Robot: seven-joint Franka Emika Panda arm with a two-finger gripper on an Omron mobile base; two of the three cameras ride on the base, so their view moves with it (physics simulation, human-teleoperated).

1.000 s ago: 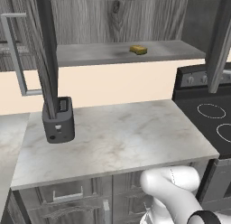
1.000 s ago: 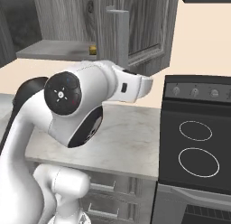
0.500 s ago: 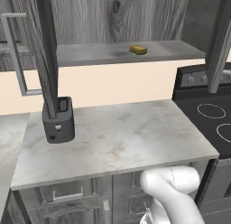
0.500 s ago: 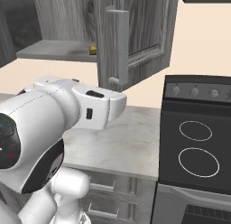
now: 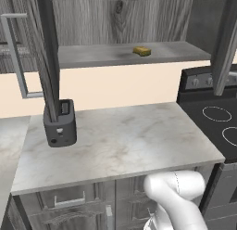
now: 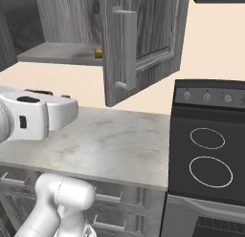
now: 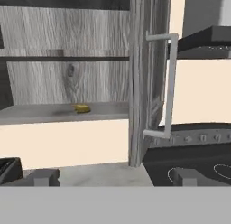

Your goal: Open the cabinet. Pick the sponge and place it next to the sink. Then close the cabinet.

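Sponge (image 5: pixel 142 50) sits on the open cabinet (image 5: pixel 115 55) shelf, long axis along the shelf front, up and left of the fingers (image 7: pixel 115 177). Fingers spread wide, empty, well short; right door (image 7: pixel 143 78) just beside the path.

Sponge (image 5: pixel 142 50) in cabinet (image 5: pixel 115 55); toaster (image 5: pixel 59 124) below left.

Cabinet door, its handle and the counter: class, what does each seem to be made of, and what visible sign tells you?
Cabinet door: looks like grey wood, matt; streaky grain shows.
Handle: probably metal, a smooth pale silver bar with square corners.
Counter: seems stone, maybe marble, pale with faint brownish veins.
All are rendered, so these are looks only.
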